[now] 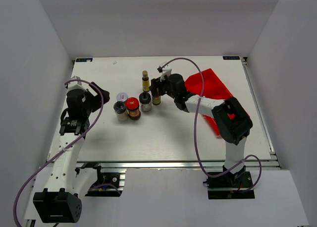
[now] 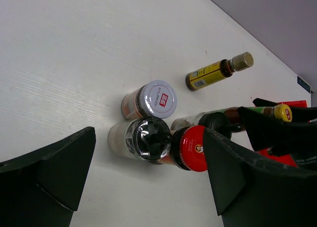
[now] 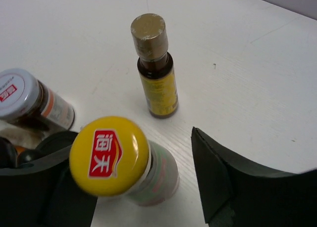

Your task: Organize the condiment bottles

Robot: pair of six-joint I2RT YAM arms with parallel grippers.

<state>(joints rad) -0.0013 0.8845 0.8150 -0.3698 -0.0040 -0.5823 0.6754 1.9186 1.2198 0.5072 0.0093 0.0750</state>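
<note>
Near the red-lidded jar (image 1: 132, 108), right end effector (image 1: 156, 92) stands open around a yellow-capped bottle (image 3: 116, 160); left end effector (image 2: 149, 138) gapes empty.

on the table (image 1: 163, 138), near its middle, the containers stand in a loose cluster; the left shaker (image 1: 119, 109) is at the left end, the front jar (image 1: 132, 108) close against its right side, the rear jar (image 1: 122, 96) just behind the left shaker; the right shaker (image 1: 145, 101) stands right of the front jar; the right bottle (image 1: 156, 99) is just beside it, further right, between the spread fingers of the right gripper (image 1: 156, 92); the rear bottle (image 1: 145, 81) stands alone behind them; the bin (image 1: 210, 84) lies to the right, partly under the right arm; the left gripper (image 1: 98, 94) sits left of the cluster, apart from it.
</note>
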